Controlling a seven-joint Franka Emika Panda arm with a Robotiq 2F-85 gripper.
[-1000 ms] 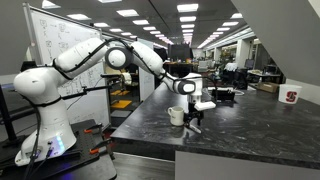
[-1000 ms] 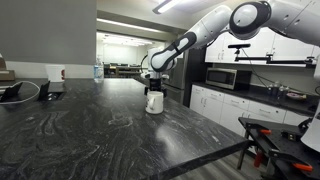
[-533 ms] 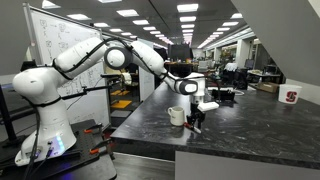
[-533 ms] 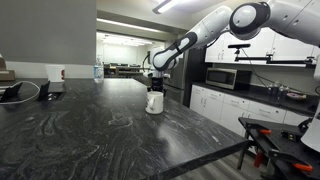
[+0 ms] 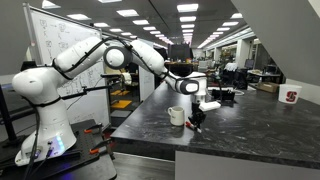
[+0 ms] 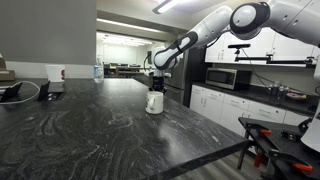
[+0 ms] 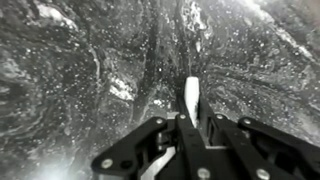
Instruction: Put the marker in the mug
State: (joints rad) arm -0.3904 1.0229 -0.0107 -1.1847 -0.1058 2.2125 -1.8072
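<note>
In the wrist view the marker [image 7: 191, 98], a pale thin stick, lies on the dark marbled counter and runs up out from between my fingertips. My gripper [image 7: 190, 122] is shut on its middle. In both exterior views the gripper [image 5: 196, 120] reaches down to the counter right beside the small plain white mug [image 5: 176, 116]. From the opposite side the mug [image 6: 154, 102] stands in front of the gripper [image 6: 151, 84] and hides its fingertips and the marker. The mug stands upright.
A white cup with a red logo [image 5: 291, 97] stands far off on the counter, also seen as a cup [image 6: 55, 73]. Black items [image 5: 222, 95] lie behind the gripper. A pale bowl [image 6: 18, 92] sits near one end. The counter edge [image 5: 150, 140] is close to the mug.
The jaws have closed from open onto the marker. The arm and the mug have barely moved.
</note>
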